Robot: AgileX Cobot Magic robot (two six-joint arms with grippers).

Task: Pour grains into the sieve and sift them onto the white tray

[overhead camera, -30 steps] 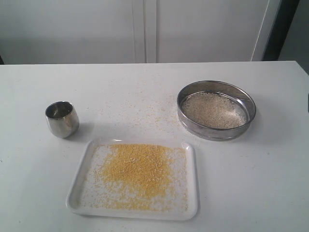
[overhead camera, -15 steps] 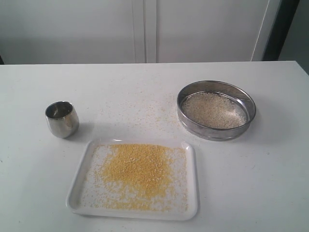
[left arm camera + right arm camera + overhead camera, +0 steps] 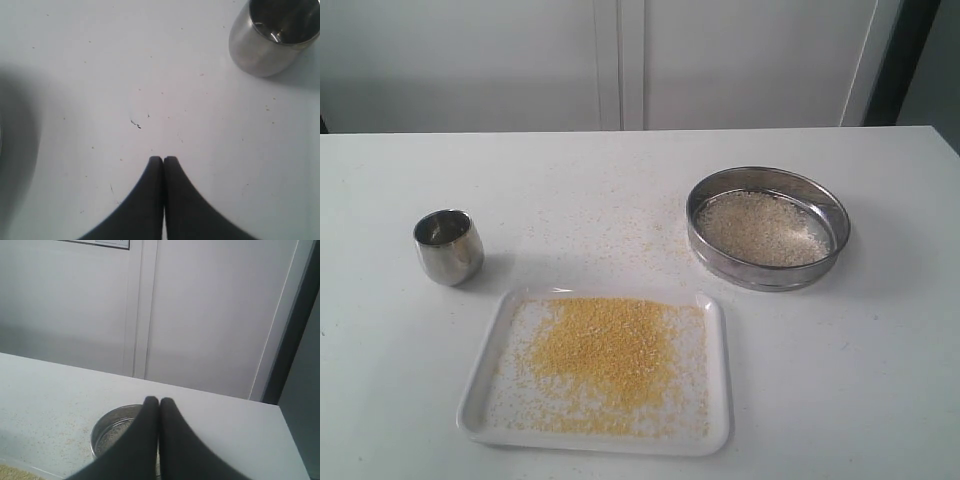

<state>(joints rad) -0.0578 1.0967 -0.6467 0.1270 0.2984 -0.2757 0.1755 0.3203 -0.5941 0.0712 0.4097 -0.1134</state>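
Exterior view: yellow grains [image 3: 605,350] cover the white tray [image 3: 600,444] on the counter [image 3: 400,380]; the sieve [image 3: 760,275] (whitish grains inside) stands apart. Left pincer [image 3: 163,159] and right pincer [image 3: 159,400]: both pressed together, empty. Wall label [image 3: 100,242] unreadable.

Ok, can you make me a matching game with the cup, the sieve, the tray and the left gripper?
Things:
1. cup
2. sieve
3. tray
4. left gripper

States:
A. shut
B. holds yellow grains
C. holds whitish grains
D. stands at the left in the exterior view

Pairs: 1-D, 2-C, 3-B, 4-A
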